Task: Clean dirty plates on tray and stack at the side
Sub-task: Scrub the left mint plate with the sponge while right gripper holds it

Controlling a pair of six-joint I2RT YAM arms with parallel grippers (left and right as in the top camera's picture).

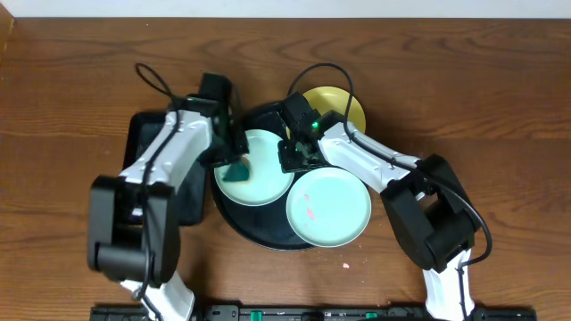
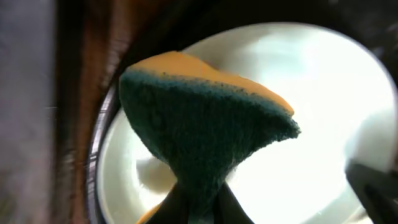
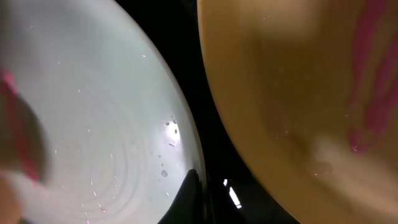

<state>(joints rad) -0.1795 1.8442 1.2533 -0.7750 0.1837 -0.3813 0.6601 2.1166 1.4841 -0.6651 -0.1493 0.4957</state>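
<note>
Plates [image 1: 263,183] numbered three, all on or at the round black tray [image 1: 250,221] in the middle of the table [image 1: 446,71]. The left mint plate [image 1: 266,185] lay inside the tray on its left side. The right mint plate [image 1: 335,214] sat nearer my base, overhanging the tray's right rim, with a pink smear [image 1: 308,211] on it. The yellow plate [image 1: 346,102] was at the tray's far right edge; whether it rested on the rim I could not tell.

My left gripper [image 1: 230,153] was over the left mint plate, jaws pinching a sponge [image 1: 238,169], green side toward the wrist camera and yellow behind. From the overhead view the sponge seemed to touch the plate near its left edge.

My right gripper [image 1: 294,159] was at that plate's right edge, between it and the yellow plate. Its wrist camera showed a mint plate [image 3: 93,124], the yellow plate [image 3: 298,93] streaked pink, and one dark fingertip [image 3: 189,196] at the mint rim. Whether those jaws were spread or closed, I could not tell.

A small tray [image 1: 143,134] lay under my left arm.
</note>
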